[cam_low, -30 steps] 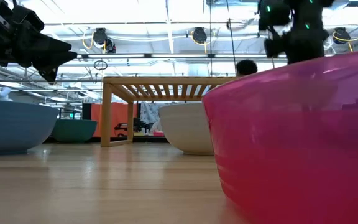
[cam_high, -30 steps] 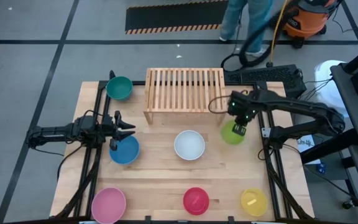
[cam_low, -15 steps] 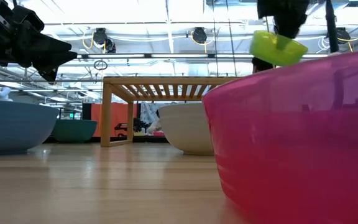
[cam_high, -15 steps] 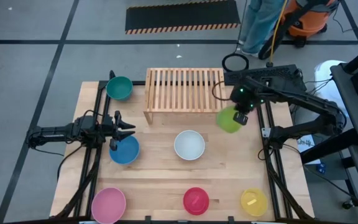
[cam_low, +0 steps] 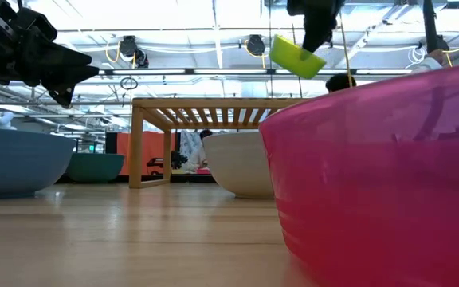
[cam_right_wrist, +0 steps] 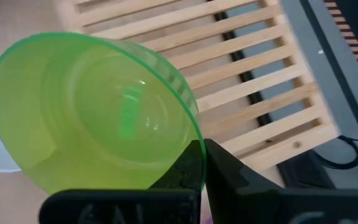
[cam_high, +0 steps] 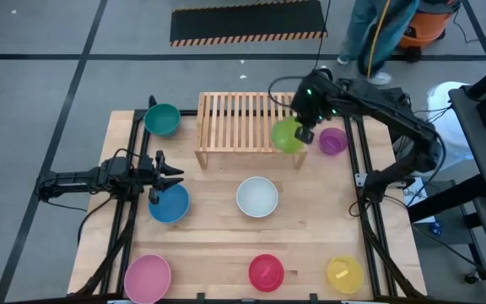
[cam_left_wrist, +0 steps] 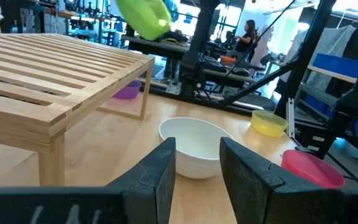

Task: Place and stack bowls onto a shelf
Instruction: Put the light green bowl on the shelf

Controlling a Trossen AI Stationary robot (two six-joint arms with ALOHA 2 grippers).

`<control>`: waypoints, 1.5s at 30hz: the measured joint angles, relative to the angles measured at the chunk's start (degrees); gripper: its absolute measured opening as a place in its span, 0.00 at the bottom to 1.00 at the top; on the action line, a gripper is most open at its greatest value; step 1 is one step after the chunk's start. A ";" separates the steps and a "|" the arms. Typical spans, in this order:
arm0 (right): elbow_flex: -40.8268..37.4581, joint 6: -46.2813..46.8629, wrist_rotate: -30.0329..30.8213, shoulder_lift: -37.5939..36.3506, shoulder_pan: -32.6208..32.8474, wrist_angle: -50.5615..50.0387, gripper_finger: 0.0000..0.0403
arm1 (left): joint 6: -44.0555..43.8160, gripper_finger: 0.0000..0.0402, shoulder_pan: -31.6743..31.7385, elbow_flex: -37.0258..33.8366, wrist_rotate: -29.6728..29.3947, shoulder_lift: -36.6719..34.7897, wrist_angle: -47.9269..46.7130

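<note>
High view: the right gripper (cam_high: 302, 128) pinches the green bowl (cam_high: 288, 135) by its rim over the shelf (cam_high: 243, 118), at its right end. The left gripper (cam_high: 174, 175) waits above the blue bowl (cam_high: 169, 203), fingers spread.

Low view: the green bowl hangs tilted, apparently clear of the slats.

Right wrist view: fingers (cam_right_wrist: 188, 163) pressed on the rim.

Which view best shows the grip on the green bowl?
Right wrist view: the right end effector is pinched shut on the rim of the green bowl, shelf behind it. High view shows the bowl over the shelf's right end; low view shows it tilted, airborne; left wrist view catches only its underside.
</note>
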 joint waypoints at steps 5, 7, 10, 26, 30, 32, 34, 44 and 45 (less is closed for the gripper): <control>7.49 -2.46 -0.35 6.15 -3.91 -3.56 0.00 | -0.10 0.33 -0.01 0.00 0.00 0.00 0.01; 10.18 -3.27 -0.35 8.46 -5.30 -4.98 0.00 | -0.10 0.33 0.00 0.00 0.00 0.01 0.00; 12.80 -4.20 -0.42 11.40 -7.06 -6.75 0.00 | -0.12 0.33 -0.01 0.00 0.00 0.00 0.01; 13.70 -11.63 -3.54 20.58 -10.97 -7.64 0.00 | -0.23 0.33 -0.01 0.00 0.00 -0.01 0.00; 13.70 -14.91 -3.53 21.06 -10.99 -7.28 0.00 | -0.29 0.33 -0.01 0.00 0.00 0.00 0.00; 13.70 -15.50 -3.54 21.06 -10.98 -6.57 0.00 | -0.30 0.33 -0.01 0.00 0.00 0.01 0.00; 13.70 -15.70 -3.50 21.06 -10.95 -5.13 0.00 | -0.32 0.33 0.01 0.00 0.00 0.01 0.00; 13.59 -15.70 -3.21 21.19 -10.84 -4.17 0.13 | -0.38 0.33 -0.01 0.00 0.00 -0.01 0.00; 13.59 -15.70 -3.23 21.19 -10.80 -4.23 0.14 | -0.37 0.33 -0.01 0.00 0.00 0.01 0.00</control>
